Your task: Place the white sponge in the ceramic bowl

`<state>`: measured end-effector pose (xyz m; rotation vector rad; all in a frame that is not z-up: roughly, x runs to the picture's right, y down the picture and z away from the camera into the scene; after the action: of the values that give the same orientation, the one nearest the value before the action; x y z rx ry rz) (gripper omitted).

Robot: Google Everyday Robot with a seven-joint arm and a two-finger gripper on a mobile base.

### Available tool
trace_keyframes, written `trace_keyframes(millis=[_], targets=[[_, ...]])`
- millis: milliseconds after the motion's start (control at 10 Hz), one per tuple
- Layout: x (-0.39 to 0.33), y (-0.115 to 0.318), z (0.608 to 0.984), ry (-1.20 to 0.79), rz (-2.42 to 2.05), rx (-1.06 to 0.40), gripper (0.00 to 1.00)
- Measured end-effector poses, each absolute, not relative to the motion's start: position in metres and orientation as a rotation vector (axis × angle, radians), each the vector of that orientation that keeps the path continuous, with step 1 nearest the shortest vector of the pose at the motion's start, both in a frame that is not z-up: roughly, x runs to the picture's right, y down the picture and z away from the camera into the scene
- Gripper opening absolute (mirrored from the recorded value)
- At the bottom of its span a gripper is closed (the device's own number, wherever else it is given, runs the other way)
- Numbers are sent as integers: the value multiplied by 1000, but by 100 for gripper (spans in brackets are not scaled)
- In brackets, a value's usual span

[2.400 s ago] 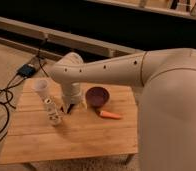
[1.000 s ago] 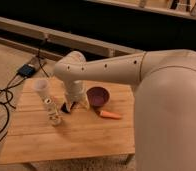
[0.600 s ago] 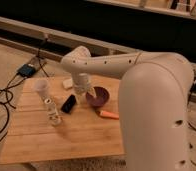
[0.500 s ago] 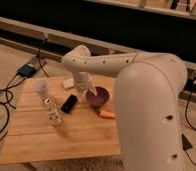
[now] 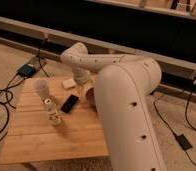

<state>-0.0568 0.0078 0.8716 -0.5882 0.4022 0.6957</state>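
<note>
Since the white sponge (image 5: pixel 68 82) lies free near the bench's (image 5: pixel 36 140) far edge, the wide, empty tool (image 5: pixel 83 89) beside it should centre over it before closing.

- Arm (image 5: pixel 122 95): thick tubular links under smooth, rounded cream-white shells.
- Elbow joint (image 5: pixel 75 53): domed white cap.
- Screw recesses (image 5: pixel 133 105): small dark dots in a row along the shells.
- End effector (image 5: pixel 84 89): greyer tip, near the far edge of the bench (image 5: pixel 51 135), mostly hidden behind the arm.
</note>
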Motion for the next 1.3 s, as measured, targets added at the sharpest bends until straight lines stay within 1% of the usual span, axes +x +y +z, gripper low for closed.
trace_keyframes(millis=[500,1300], targets=[[-67,-16,916,360,537,-582,65],[-79,-40,965,325,422,-540,65]])
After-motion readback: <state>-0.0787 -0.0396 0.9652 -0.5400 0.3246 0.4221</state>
